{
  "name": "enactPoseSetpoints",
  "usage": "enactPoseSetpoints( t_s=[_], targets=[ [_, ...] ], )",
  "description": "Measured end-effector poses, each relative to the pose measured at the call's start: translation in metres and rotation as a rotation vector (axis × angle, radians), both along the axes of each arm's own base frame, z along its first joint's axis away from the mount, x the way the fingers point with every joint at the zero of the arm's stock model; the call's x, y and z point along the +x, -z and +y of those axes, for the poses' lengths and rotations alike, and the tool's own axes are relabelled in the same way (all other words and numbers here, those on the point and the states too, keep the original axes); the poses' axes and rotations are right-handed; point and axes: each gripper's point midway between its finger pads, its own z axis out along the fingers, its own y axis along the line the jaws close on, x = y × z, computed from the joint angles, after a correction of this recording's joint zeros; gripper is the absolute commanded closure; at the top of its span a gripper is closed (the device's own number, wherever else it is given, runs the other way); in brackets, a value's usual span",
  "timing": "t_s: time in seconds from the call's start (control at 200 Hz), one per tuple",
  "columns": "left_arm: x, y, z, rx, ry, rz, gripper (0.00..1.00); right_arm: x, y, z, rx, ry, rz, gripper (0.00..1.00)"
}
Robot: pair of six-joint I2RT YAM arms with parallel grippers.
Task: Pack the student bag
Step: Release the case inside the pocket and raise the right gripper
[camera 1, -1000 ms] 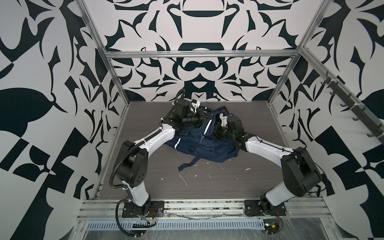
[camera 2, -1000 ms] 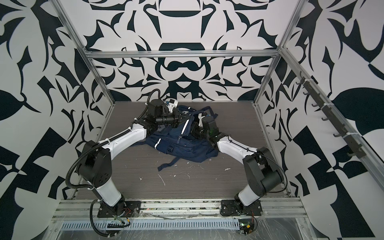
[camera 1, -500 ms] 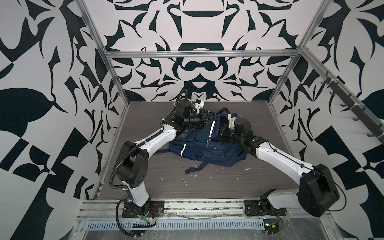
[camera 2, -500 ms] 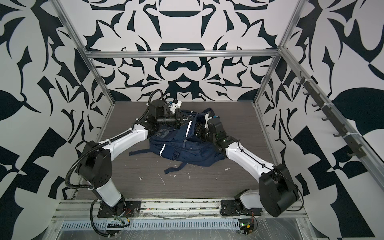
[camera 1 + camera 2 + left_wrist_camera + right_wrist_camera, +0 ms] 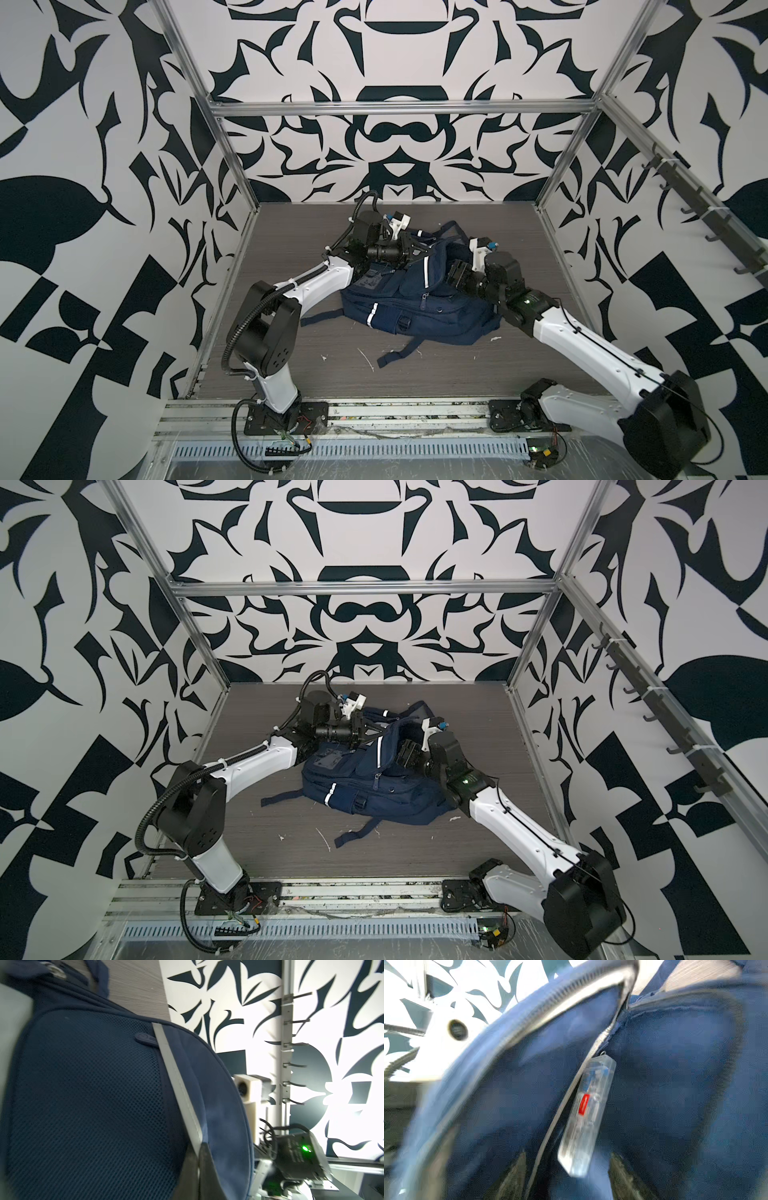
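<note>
White arm links (image 5: 316, 282), black joints (image 5: 266, 332), corrugated black cable (image 5: 229, 351).

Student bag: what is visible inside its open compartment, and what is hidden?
Inside the student bag, the right wrist view shows blue lining and a clear tag with a red mark near the zipper. Whatever lies deeper is covered by fabric.

A grey wood-grain tabletop (image 5: 457, 374) carries small white scraps (image 5: 368, 357) scattered near its front edge, seen in both top views (image 5: 322, 838). Black-and-white patterned wall panels (image 5: 399, 54) stand behind a silver aluminium frame bar (image 5: 399, 109). A rail of dark metal hooks (image 5: 700, 195) runs along the right wall. A slotted grey cable duct (image 5: 374, 451) lies in front of the tabletop.
</note>
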Motion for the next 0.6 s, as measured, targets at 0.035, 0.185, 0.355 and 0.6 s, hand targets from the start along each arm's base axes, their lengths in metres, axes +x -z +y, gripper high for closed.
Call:
enactPoseSetpoints(
  t_s=[0.035, 0.185, 0.355, 0.6],
  targets=[
    [0.001, 0.003, 0.002, 0.004, -0.004, -0.002, 1.00, -0.003, -0.005, -0.002, 0.002, -0.002, -0.012, 0.31],
    [0.014, 0.013, 0.011, 0.020, -0.029, -0.016, 1.00, -0.013, -0.018, -0.009, -0.013, -0.007, -0.056, 0.30],
    [0.024, 0.026, 0.014, 0.043, -0.047, -0.021, 1.00, -0.025, -0.023, -0.023, -0.061, 0.010, -0.079, 0.29],
    [0.020, 0.032, 0.007, 0.057, -0.041, -0.029, 0.84, -0.032, -0.014, -0.031, -0.108, 0.016, -0.064, 0.31]
  ],
)
